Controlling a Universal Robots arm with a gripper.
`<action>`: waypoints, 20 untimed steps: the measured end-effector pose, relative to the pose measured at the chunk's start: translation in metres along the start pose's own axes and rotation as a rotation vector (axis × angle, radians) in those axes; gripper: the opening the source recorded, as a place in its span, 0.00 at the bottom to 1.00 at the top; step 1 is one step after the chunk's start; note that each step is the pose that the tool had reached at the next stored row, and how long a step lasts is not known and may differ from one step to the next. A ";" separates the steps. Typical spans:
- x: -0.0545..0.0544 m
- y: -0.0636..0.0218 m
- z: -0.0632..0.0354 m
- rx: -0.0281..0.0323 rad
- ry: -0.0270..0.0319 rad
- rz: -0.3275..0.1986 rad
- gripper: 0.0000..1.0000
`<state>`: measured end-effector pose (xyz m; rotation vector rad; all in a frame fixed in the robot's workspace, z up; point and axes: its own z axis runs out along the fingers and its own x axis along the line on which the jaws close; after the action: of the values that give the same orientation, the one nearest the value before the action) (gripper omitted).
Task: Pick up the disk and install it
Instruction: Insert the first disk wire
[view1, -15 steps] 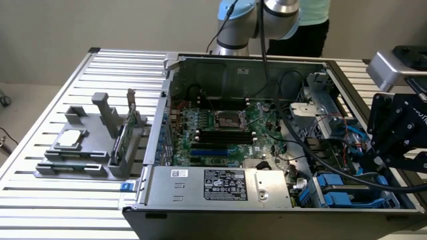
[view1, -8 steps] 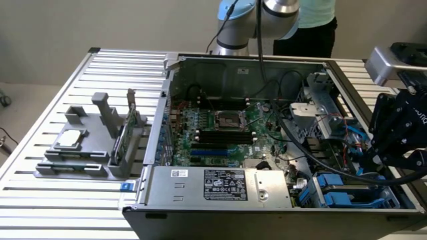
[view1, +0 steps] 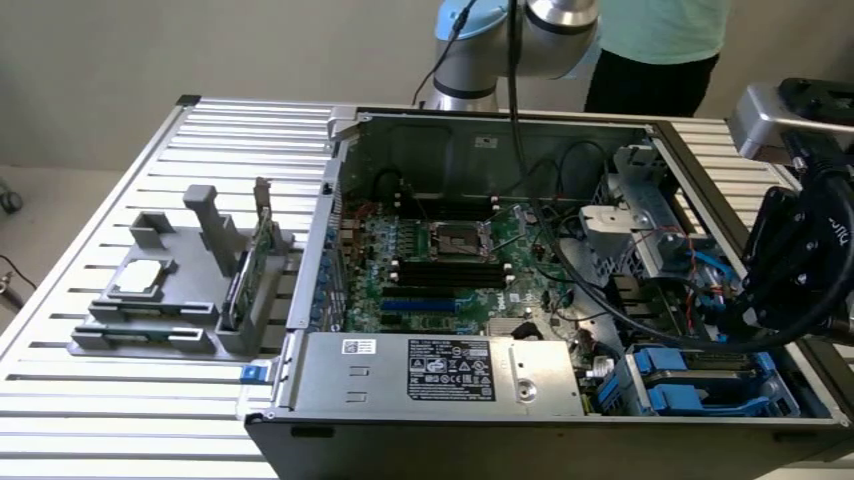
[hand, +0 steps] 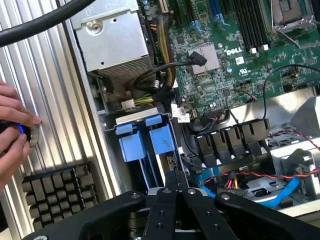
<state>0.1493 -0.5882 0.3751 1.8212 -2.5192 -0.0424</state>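
Note:
The disk (hand: 146, 142) sits in the drive bay at a corner of the open computer case, its blue carrier tabs facing the wrist camera. A strip of its labelled side runs along one edge. In the exterior view the blue carrier (view1: 683, 388) lies at the case's lower right corner. My gripper (hand: 175, 176) hangs right above the disk's near end, its two black fingers (hand: 162, 200) pressed together with nothing between them. Whether the tips touch the disk I cannot tell. In the exterior view my gripper (view1: 774, 300) hovers over that bay at the exterior view's right.
A person's hand (hand: 12, 125) holds a small round control knob beside the case, next to a black keypad. Cables and a power supply (view1: 441, 372) crowd the case. A grey fixture (view1: 160, 300) with a silver chip and a green card stands at the exterior view's left.

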 end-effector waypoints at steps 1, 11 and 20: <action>0.000 0.0000 -0.0001 -0.0001 -0.0004 0.016 0.11; 0.000 0.0000 0.0000 -0.0016 -0.0072 0.172 0.11; 0.000 0.0000 0.0001 0.0002 -0.0137 0.298 0.11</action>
<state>0.1493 -0.5882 0.3750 1.4295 -2.7687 -0.0466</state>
